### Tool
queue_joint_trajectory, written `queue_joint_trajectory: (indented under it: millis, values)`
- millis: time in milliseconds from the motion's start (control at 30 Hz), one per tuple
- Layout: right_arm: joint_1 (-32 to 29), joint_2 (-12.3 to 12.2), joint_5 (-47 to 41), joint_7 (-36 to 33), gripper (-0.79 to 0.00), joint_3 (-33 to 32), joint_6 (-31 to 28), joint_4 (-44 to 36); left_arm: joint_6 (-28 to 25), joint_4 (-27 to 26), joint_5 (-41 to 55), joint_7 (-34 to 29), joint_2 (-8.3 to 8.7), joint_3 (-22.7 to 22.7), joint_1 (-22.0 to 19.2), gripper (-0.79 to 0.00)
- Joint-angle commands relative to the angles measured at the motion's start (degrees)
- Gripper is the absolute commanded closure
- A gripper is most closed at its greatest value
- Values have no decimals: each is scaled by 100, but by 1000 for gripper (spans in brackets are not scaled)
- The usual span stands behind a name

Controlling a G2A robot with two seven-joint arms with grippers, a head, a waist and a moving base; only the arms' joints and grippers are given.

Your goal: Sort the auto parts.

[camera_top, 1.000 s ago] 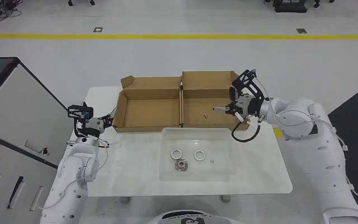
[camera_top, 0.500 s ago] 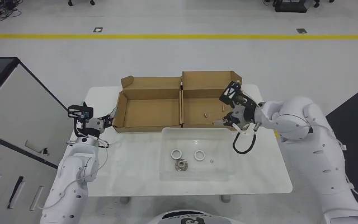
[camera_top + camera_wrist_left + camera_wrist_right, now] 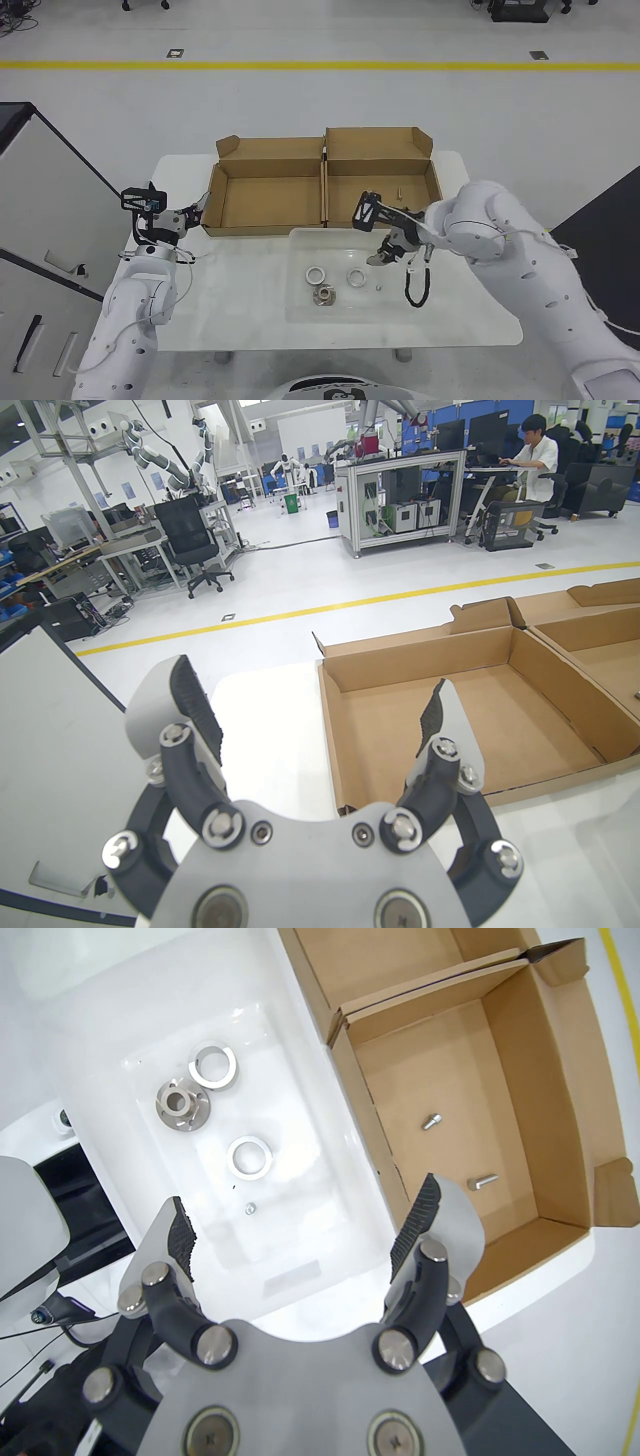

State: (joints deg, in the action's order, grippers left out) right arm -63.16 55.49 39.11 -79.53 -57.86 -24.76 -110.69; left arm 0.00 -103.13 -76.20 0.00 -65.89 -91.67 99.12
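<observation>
The auto parts waiting to be sorted lie in a clear tray [image 3: 300,305] on the robot's side of the white table [image 3: 240,290]. There are 4 of them: 2 metal rings, a flanged hub [image 3: 181,1104] and a small nut [image 3: 250,1209]. The first ring [image 3: 212,1064] lies just beside the hub; whether they touch cannot be told. The second ring [image 3: 249,1157] lies apart from both, near the tray's middle. The nut sits alone, a little farther toward the robot's right.

Behind the tray stand 2 open cardboard boxes, side by side with their inner walls touching. On the floor of the right box [image 3: 480,1068] lie 2 bolts, well apart from each other. The first bolt [image 3: 431,1121] is near the box's middle and the second bolt [image 3: 482,1182] is closer to its right end. The left box [image 3: 450,720] shows a bare brown floor.

The right gripper [image 3: 304,1190] hangs above the tray's back right part, close to the front wall of the right box. Its fingers are spread wide with nothing between them, and the nut and the second ring lie below it.

The left gripper [image 3: 310,672] hangs above the table's left edge, just beside the outer wall of the left box. Its fingers are likewise spread apart and hold nothing.
</observation>
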Motion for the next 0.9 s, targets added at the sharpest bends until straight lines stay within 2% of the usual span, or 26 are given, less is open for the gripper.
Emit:
queue_joint_trajectory:
  millis: [0,333,600,867]
  values:
    - [80,-30,-42,-32,-785,171,32,54,0,0,0,0,0,0,0,-785]
    - [489,-302,-265,-280,-785,905,280,62,0,0,0,0,0,0,0,-785]
    - [1030,-478,-620,-304,-785,1756,304,364,0,0,0,0,0,0,0,-785]
    - [1066,-483,-602,-298,-785,1780,299,371,0,0,0,0,0,0,0,-785]
